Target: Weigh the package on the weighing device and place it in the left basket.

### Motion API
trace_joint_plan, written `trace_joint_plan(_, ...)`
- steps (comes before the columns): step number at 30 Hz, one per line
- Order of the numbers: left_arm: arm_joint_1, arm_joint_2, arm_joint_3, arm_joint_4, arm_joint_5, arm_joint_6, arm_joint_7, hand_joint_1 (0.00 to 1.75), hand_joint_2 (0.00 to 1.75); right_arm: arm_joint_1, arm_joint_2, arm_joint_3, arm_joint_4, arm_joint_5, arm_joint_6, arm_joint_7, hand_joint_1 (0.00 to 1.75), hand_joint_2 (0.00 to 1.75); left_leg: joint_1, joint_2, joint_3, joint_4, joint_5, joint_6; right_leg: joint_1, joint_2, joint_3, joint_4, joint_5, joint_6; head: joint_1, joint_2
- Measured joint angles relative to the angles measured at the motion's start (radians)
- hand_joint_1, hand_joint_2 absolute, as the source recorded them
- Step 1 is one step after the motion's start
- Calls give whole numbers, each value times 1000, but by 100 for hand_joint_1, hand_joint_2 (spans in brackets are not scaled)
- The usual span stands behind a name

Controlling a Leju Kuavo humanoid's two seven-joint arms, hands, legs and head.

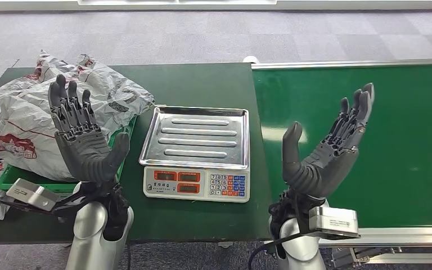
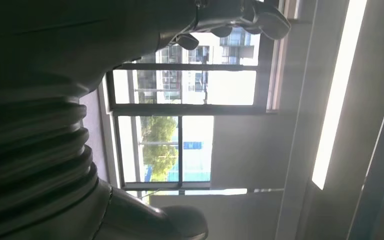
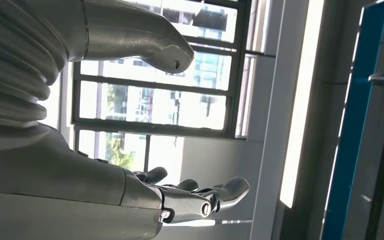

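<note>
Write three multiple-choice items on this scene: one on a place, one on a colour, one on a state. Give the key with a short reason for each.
1. Where does the scale stand?
A. On the conveyor belt
B. On the dark green table, between the basket and the conveyor belt
C. Inside the basket

2. What colour is the conveyor belt?
A. Green
B. Black
C. Blue

3. What lies on the scale's steel tray?
A. A package
B. A robot hand
C. Nothing

Key:
1 B: the scale sits on the dark green table, with the green basket of packages to one side and the belt to the other.
2 A: the belt surface is bright green.
3 C: the ribbed tray is bare, and the left hand and right hand are both raised, palms up, fingers apart, holding nothing.
</note>
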Motion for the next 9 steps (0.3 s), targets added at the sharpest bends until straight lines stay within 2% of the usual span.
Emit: trace_joint_plan(9, 10, 0, -29, 6, -2, -13, -2, 0, 175, 12, -8, 15, -7, -6, 18, -1, 0, 175, 0, 0, 0, 0, 0, 0, 0, 0, 0, 0, 0, 0, 0, 0)
